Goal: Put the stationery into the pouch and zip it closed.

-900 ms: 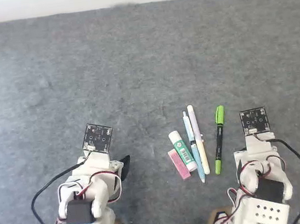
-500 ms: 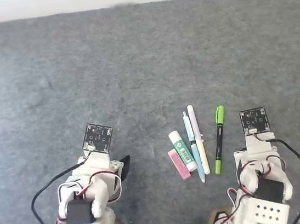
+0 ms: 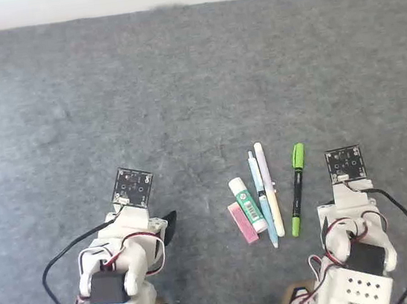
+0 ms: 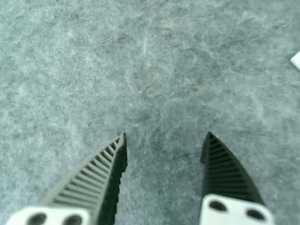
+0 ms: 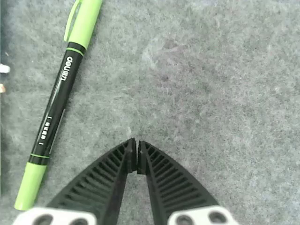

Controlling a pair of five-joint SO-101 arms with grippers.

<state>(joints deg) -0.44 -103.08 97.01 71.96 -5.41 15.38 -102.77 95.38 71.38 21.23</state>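
Lying together on napped grey felt (image 3: 180,87) between the arms: rigid, likely light, slick barrels of lilac pen (image 3: 268,188), blue pen (image 3: 262,200), green marker (image 3: 297,188), then stubby glue stick (image 3: 246,205), rubbery pink eraser (image 3: 243,223). Best pinched mid-barrel. Spread apart at the left gripper (image 4: 164,136); pressed tip to tip at the right gripper (image 5: 137,143), beside the green marker.

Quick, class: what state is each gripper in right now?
Left gripper: open, empty.
Right gripper: shut, empty, beside the green marker.
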